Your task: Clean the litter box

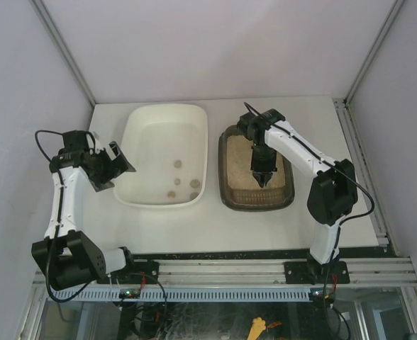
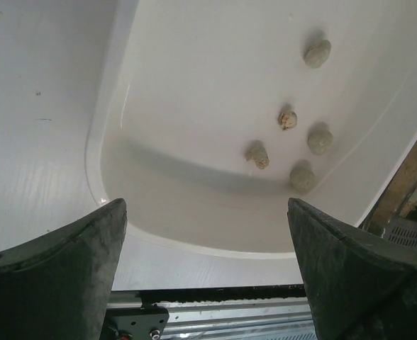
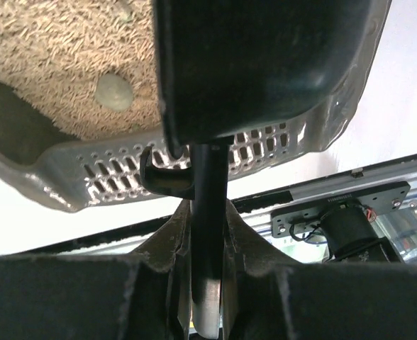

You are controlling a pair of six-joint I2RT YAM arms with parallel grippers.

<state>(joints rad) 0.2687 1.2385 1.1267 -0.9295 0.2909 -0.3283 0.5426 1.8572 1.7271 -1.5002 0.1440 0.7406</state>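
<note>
The litter box, a dark grey-brown tray with beige litter, sits right of centre. In the right wrist view its slotted rim and litter show, with a grey-green clump lying on the litter. My right gripper hangs over the box, shut on the black handle of a dark scoop. In the wrist view the gripper clamps the handle and the scoop head hides part of the litter. My left gripper is open and empty at the white tub's left side; the left wrist view shows it too.
The white tub stands left of the litter box, almost touching it, and holds several clumps. A metal rail runs along the table's near edge. Enclosure walls close the back and both sides.
</note>
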